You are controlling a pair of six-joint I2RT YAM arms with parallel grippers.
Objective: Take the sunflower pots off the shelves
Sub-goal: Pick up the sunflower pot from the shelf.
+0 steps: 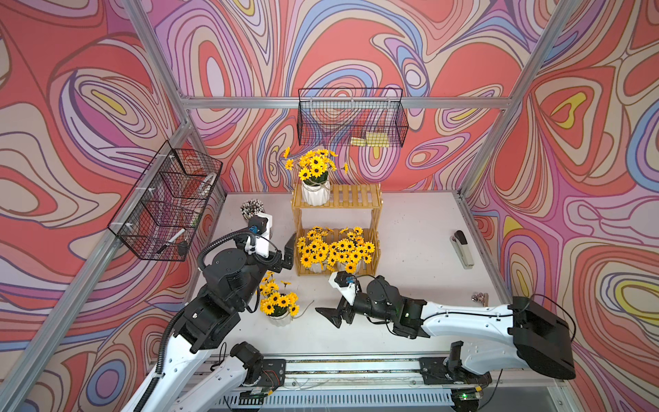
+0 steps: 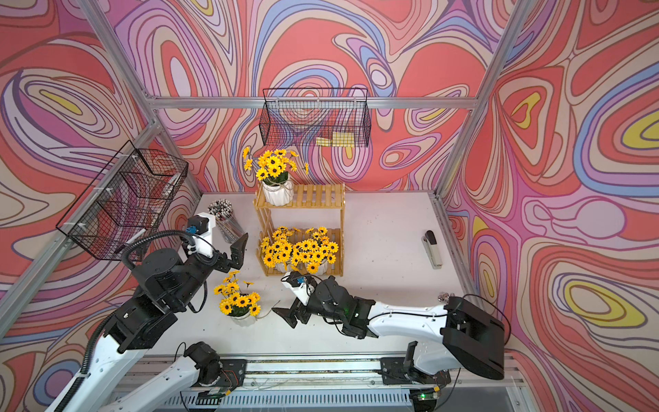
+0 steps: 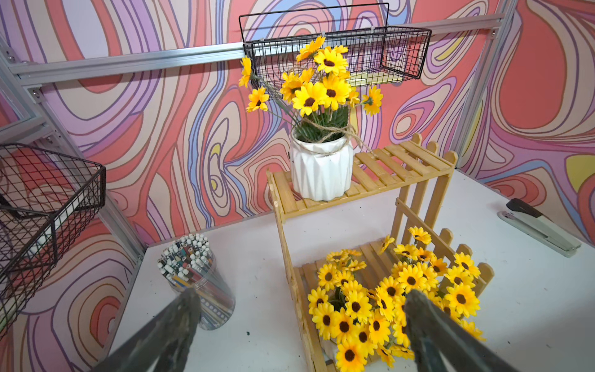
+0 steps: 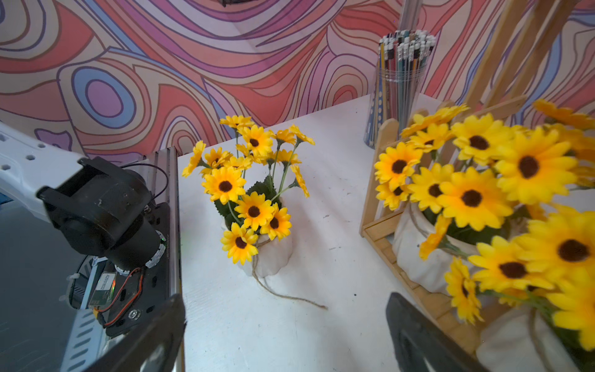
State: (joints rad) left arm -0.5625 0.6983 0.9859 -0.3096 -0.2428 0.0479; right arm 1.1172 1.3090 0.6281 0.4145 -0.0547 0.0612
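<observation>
The shelves (image 1: 356,196) stand at the back middle of the white table. One sunflower pot (image 1: 315,192) sits at the left end of the top tier (image 3: 396,164). Two sunflower pots (image 1: 315,251) (image 1: 351,251) fill the bottom tier side by side. Another sunflower pot (image 1: 278,308) stands on the table in front, left of the shelves. My left gripper (image 1: 288,255) hangs open just left of the bottom tier, holding nothing. My right gripper (image 1: 326,317) is open low over the table, between the table pot (image 4: 267,254) and the shelves' front.
A clear cup of pencils (image 1: 252,208) stands behind my left gripper. A stapler (image 1: 463,248) lies at the right. Black wire baskets hang on the back wall (image 1: 351,117) and the left wall (image 1: 165,207). A small metal clip (image 1: 479,296) lies near the right edge.
</observation>
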